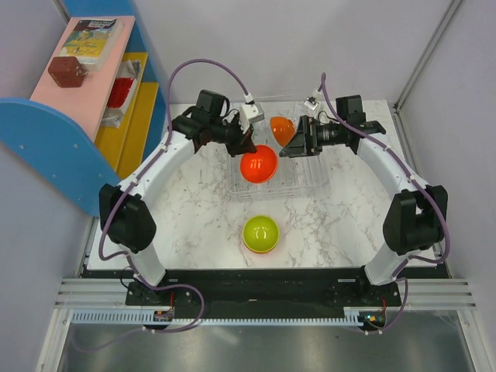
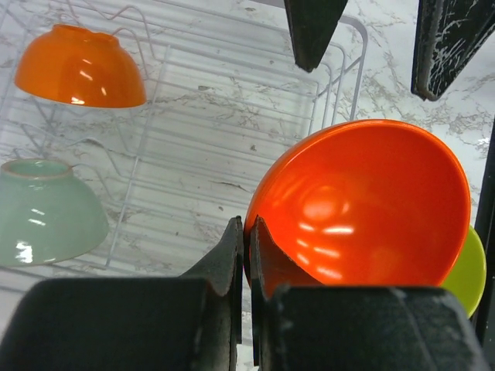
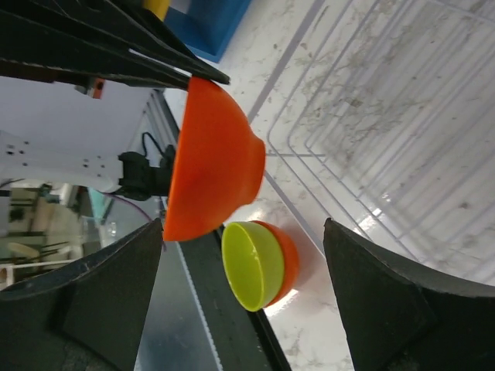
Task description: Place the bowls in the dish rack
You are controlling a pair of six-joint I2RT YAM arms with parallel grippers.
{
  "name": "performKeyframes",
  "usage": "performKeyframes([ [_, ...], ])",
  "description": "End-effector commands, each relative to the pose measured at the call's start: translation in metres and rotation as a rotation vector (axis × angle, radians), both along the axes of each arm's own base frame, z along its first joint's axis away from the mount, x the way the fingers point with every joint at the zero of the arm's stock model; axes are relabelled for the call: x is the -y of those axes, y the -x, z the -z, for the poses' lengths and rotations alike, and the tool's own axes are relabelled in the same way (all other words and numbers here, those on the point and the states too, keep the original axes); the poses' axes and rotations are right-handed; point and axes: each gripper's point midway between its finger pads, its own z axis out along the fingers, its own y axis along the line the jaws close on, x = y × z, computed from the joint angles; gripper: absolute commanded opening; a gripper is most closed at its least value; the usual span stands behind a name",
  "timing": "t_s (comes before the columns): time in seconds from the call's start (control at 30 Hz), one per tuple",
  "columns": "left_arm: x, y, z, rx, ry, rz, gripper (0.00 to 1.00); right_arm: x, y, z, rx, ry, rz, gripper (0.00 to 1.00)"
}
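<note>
White marbled tabletop (image 1: 194, 225) fills the middle of the overhead view. Grey walls box it in, and a blue, yellow and pink shelf unit (image 1: 93, 93) stands at the upper left.

Both my arms rise from the bottom edge and bend inward, elbows out, so my wrists meet over the dish rack (image 1: 306, 184) at upper centre. My left gripper (image 1: 246, 147) is clamped tight on the rim of a red-orange bowl (image 1: 258, 164). It holds the bowl tilted over the rack's near left edge, hollow side toward my wrist camera. My right gripper (image 1: 293, 145) has its jaws spread wide and grips nothing, just right of an orange bowl (image 1: 281, 128) resting in the rack's far part.

A pale green bowl (image 2: 46, 220) also sits in the rack. Below centre on the table, well apart from the rack, a yellow-green bowl (image 1: 261, 234) is nested inside an outer orange bowl (image 3: 290, 259).
</note>
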Motion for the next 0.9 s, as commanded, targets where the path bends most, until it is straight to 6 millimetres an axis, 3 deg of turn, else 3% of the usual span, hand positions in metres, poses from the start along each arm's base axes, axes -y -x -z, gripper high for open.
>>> performKeyframes([
  [0.0, 0.020, -0.006, -0.012, -0.015, 0.085, 0.052, 0.02, -0.013, 0.000, -0.014, -0.063, -0.172, -0.076, 0.91],
  [0.33, 0.025, -0.023, -0.021, 0.025, 0.103, 0.024, 0.02, -0.019, -0.015, 0.022, -0.183, -0.194, -0.025, 0.91],
  [0.53, 0.028, -0.023, -0.028, 0.039, 0.126, 0.033, 0.02, -0.024, -0.016, 0.022, -0.206, -0.222, -0.029, 0.91],
  [0.87, 0.029, -0.019, -0.018, 0.015, 0.122, 0.043, 0.02, -0.047, -0.001, 0.024, -0.229, -0.223, -0.098, 0.89],
])
